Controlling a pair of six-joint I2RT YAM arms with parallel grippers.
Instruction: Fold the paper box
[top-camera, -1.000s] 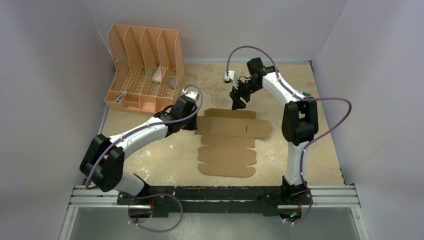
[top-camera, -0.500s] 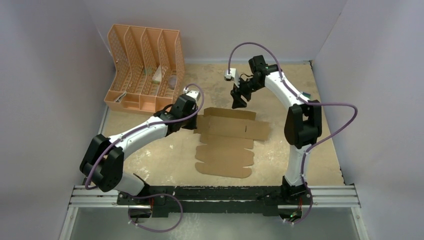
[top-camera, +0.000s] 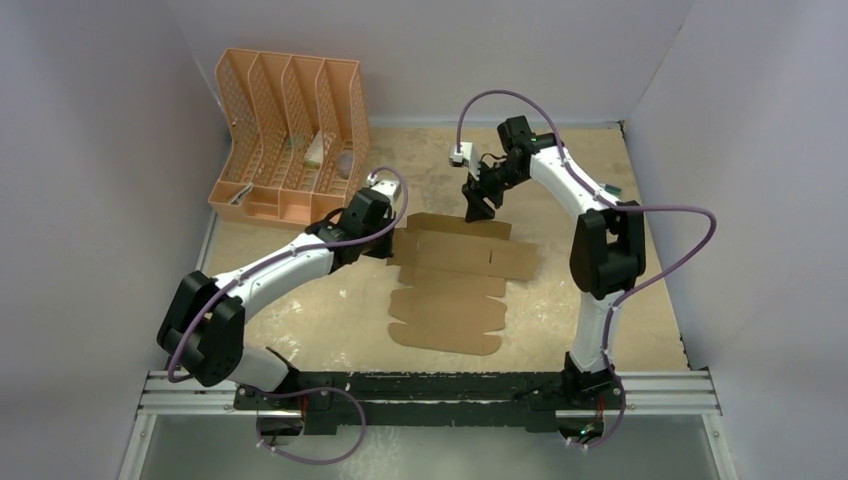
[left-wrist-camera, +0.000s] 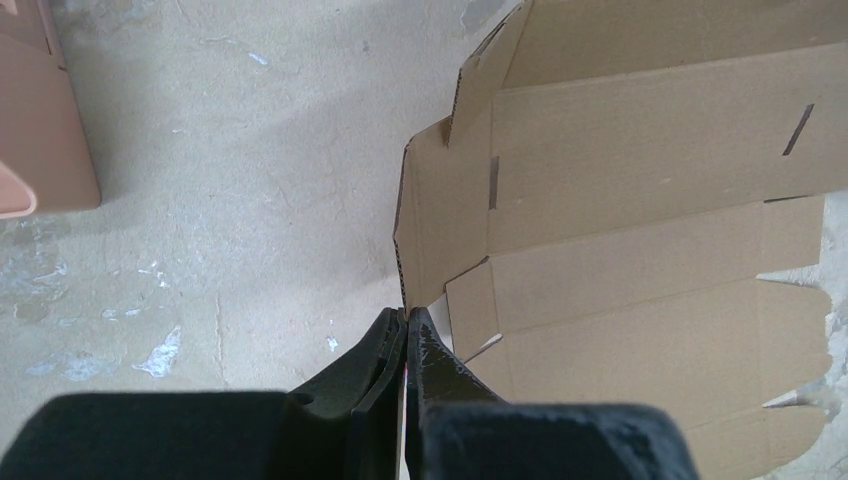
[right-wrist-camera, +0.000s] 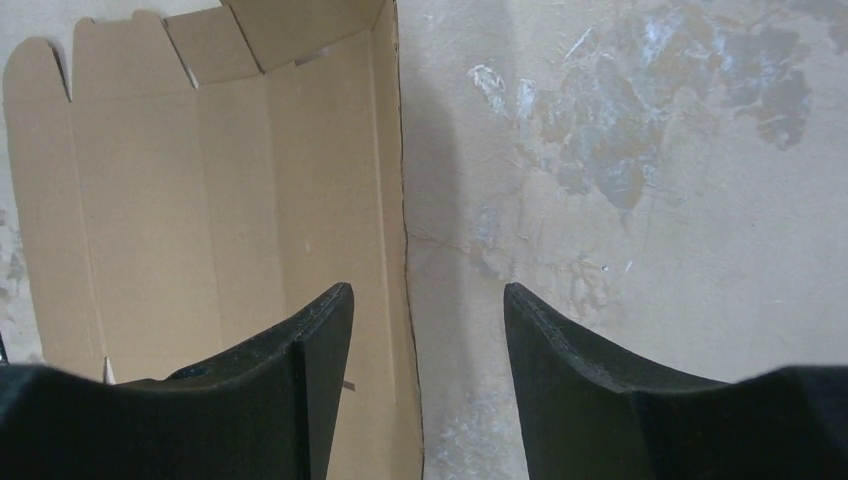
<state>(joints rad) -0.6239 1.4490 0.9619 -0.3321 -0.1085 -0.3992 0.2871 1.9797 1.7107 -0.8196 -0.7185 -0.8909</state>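
The paper box (top-camera: 455, 285) is a flat brown die-cut sheet with scalloped flaps, lying mid-table. My left gripper (top-camera: 388, 243) is at its left side, shut on the edge of a small side flap that is lifted off the table. In the left wrist view the fingertips (left-wrist-camera: 407, 316) pinch that flap's corrugated edge, and the rest of the paper box (left-wrist-camera: 650, 170) spreads out to the right. My right gripper (top-camera: 478, 208) hovers over the sheet's far edge, open. In the right wrist view that gripper (right-wrist-camera: 425, 295) straddles the raised far edge of the paper box (right-wrist-camera: 200, 200), touching nothing.
A peach-orange slotted file organizer (top-camera: 290, 140) stands at the back left, close behind the left wrist. Grey walls enclose the table on three sides. Purple cables loop off both arms.
My right gripper has risen a little over the sheet's far edge and its jaws have narrowed slightly. The sheet's near part has slid slightly left. The left gripper keeps its pinch.
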